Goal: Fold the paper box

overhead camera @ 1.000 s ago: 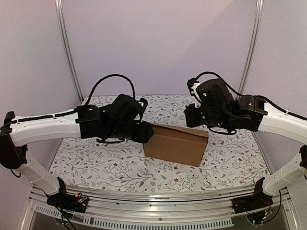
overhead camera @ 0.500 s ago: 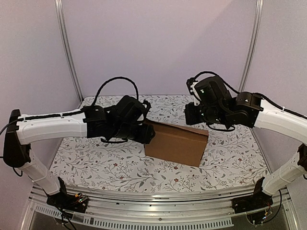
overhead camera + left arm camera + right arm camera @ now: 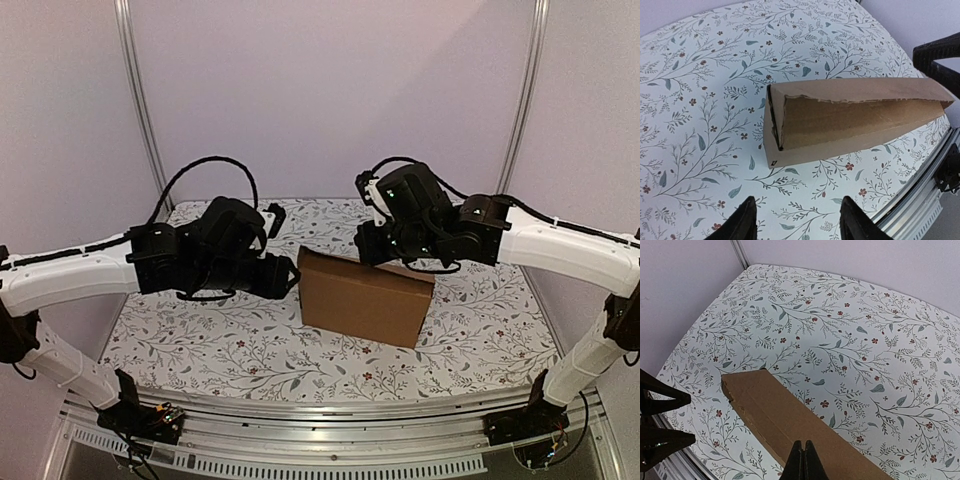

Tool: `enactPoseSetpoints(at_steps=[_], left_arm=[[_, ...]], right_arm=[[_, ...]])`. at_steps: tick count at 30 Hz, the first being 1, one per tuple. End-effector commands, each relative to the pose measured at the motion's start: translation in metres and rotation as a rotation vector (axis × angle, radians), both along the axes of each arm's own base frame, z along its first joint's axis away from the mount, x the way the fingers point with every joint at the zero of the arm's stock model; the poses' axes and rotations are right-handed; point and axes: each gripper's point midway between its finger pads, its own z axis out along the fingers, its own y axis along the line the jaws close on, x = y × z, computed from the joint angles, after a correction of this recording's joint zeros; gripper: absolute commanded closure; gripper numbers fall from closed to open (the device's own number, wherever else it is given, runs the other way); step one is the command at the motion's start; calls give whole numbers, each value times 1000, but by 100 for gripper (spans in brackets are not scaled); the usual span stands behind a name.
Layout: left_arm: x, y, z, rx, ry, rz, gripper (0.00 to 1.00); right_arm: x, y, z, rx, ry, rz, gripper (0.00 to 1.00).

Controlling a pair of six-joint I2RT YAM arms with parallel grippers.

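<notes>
One box (image 3: 365,297), mid-table. Two arms: left arm (image 3: 70,275) and right arm (image 3: 560,245). Two grippers, one per arm: left gripper (image 3: 797,220) and right gripper (image 3: 802,462). One table (image 3: 200,350), floral-patterned. Two metal posts at the far corners: left post (image 3: 140,100), right post (image 3: 522,100). One rail (image 3: 300,415) along the near edge.

We see the paper box (image 3: 850,120) as matt brown cardboard with rough torn edges; the bench (image 3: 700,75) has a smooth, matt floral-printed covering.

plain brown paper box (image 3: 365,298) lying partly folded on table.
</notes>
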Motion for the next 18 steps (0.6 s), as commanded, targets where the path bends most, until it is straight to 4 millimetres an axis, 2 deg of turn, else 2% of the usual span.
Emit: enactPoseSetpoints(at_steps=[1, 4, 10, 13, 18], left_arm=[[6, 22, 12, -20, -12, 30, 46], [11, 24, 26, -65, -22, 16, 46], [30, 19, 46, -129, -46, -1, 47], [43, 12, 53, -161, -49, -15, 47], [64, -5, 63, -203, -57, -52, 48]], right_arm=[[7, 15, -6, -6, -10, 26, 100], [8, 14, -30, -41, 5, 24, 100], [-2, 2, -94, -92, 79, 17, 100], [-8, -4, -108, -97, 107, 12, 100], [-11, -11, -110, -102, 107, 3, 100]])
